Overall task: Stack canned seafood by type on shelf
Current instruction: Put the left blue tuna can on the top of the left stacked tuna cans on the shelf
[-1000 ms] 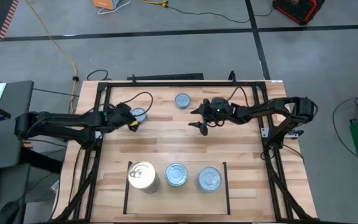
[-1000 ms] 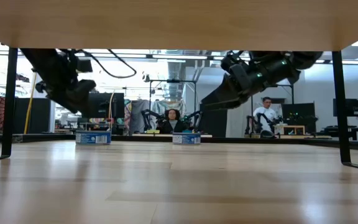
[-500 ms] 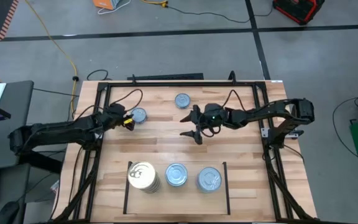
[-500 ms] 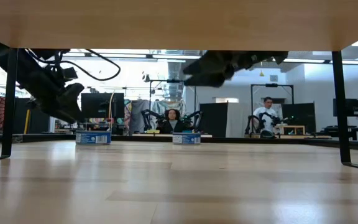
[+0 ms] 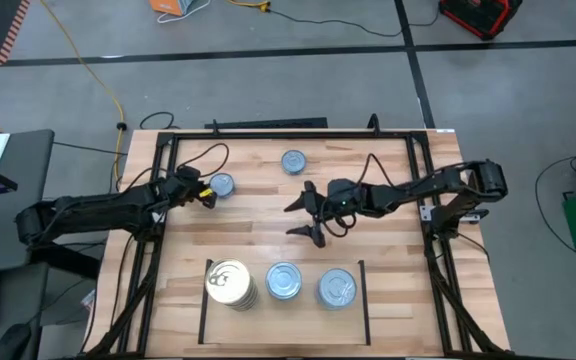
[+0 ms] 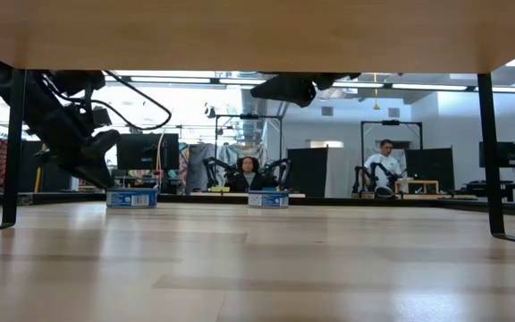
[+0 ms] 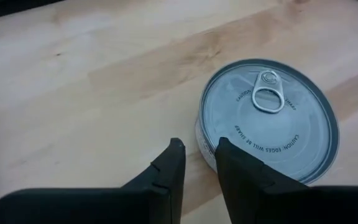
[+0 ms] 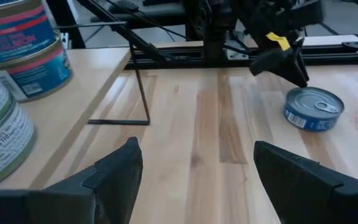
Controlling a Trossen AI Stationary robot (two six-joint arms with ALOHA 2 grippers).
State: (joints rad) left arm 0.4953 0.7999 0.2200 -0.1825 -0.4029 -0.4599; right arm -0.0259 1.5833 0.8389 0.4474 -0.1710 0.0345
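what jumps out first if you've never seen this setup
Three stacks of tins stand in a row on the marked shelf at the table's near edge. The left tool sits beside a lone silver-topped tin with its fingers nearly together, gripping nothing, while the right tool hangs open mid-table.

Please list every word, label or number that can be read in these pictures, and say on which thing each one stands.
"CAUTION: EDGES WILL BE SHARP": embossed twice around the pull ring on the lid of the silver-topped can by the left gripper.
Labels on the stacked cans in the right wrist view: blue and red print, too blurred to read.
Side labels of both blue cans in the low view: too small to read.
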